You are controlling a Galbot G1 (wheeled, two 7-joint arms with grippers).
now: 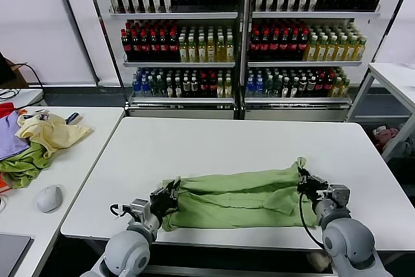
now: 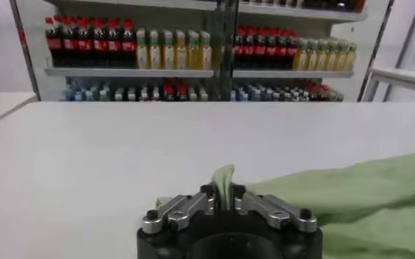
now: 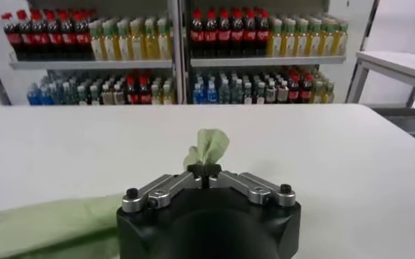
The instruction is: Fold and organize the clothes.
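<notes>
We see the green T-shirt [image 1: 240, 197] lying on the white table [image 1: 233, 141], near the edge closest to the robot. It is bunched into a long, flat roll that runs from one side to the other. The left gripper [image 1: 170, 194] is down low at the left end of the shirt. In the left wrist view a thin bit of green cloth [image 2: 223, 184] stands up in the narrow gap between its two fingers [image 2: 193, 204], so the left gripper [image 2: 221, 193] is pinching the shirt there. The right gripper [image 1: 305, 183] is raised above the table at the right end of the shirt. In the right wrist view its fingers [image 3: 175, 184] meet almost tip to tip, and a small green tuft [image 3: 208, 146] of the shirt sticks up from where they meet, so the right gripper [image 3: 206, 171] is pinching the shirt too. Behind the table stands a big cooler [image 1: 240, 37] with shelves full of bottles. On a second table [image 1: 78, 154] to the robot's left we see a pile of other clothes [image 1: 39, 141], yellow, green and purple, and a grey mouse [image 1: 49, 198].
</notes>
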